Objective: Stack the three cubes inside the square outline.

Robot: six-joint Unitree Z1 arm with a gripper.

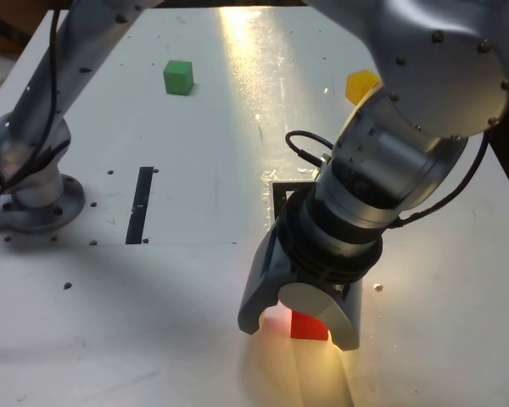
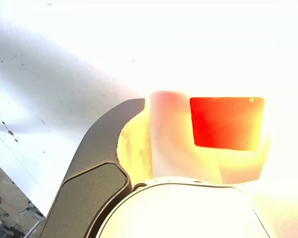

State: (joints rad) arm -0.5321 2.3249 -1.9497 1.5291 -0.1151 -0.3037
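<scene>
The red cube (image 1: 310,326) (image 2: 227,123) rests on the white table near its front edge. My gripper (image 1: 300,333) is lowered over it with the jaws open, one on each side. In the wrist view a gap shows between the dark finger (image 2: 97,163) and the cube; the other finger is lost in glare. At the back sits the green cube (image 1: 178,76). The yellow cube (image 1: 361,85) is at the back on the exterior view's right, partly behind the arm. Only a corner of the square outline (image 1: 280,195) shows, just behind the gripper; the arm covers the remainder.
A thin black strip (image 1: 141,203) lies on the table at the exterior view's left. The arm's base (image 1: 34,191) is bolted at the far left, with a cable running up it. Strong light glares across the table's middle.
</scene>
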